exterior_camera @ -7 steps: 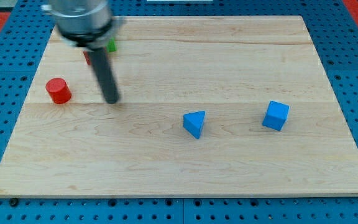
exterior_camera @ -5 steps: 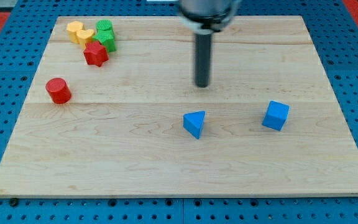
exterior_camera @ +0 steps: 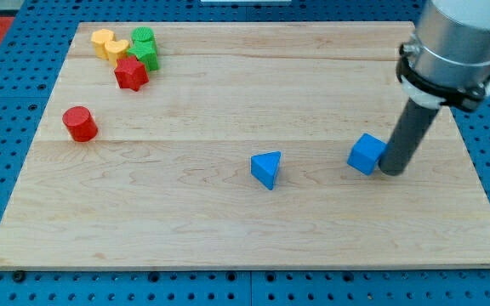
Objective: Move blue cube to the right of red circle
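My tip (exterior_camera: pixel 391 171) is resting on the wooden board (exterior_camera: pixel 228 229), pressing against the side of the blue cube (exterior_camera: pixel 367 154) that faces the view's right. There are no fingers on this arm and nothing to open or close; the dark rod is holding nothing, only touching the cube. The rod is rising from the tip toward the view's top right into a grey cylindrical arm body.

Taking the blue cube as the landmark: it is sitting on the right half of the board, a little below the board's middle line. A blue triangular block (exterior_camera: pixel 266 168) is lying to the cube's left, slightly lower in the view and apart from it. The red circle (exterior_camera: pixel 80 124), a short red cylinder, is standing far to the cube's left near the board's left edge, slightly higher in the view. Well up and left of the cube, near the board's top left corner, a cluster is sitting close together: a red star-shaped block (exterior_camera: pixel 131 73), two green blocks (exterior_camera: pixel 145 46), and two yellow blocks (exterior_camera: pixel 109 42) whose shapes I cannot make out.
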Tool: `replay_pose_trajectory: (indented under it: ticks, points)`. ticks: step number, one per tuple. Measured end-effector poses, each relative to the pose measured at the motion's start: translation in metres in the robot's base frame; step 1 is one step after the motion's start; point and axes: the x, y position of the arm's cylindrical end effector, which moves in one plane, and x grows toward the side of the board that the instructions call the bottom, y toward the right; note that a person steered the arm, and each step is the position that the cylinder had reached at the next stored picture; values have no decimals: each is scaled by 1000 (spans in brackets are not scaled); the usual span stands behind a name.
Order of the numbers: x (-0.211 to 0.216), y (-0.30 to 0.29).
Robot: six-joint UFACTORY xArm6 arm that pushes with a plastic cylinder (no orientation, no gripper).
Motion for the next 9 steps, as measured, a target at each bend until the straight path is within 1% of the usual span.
replay_pose_trajectory:
  ticks: [1, 2, 4, 5, 6, 7, 8, 9]
  points:
    - [-14, -6]
    - [-28, -32]
    - [-63, -173]
    - [-86, -220]
    - [-86, -294]
    - [-79, -329]
    - [-61, -268]
    - [-61, -149]
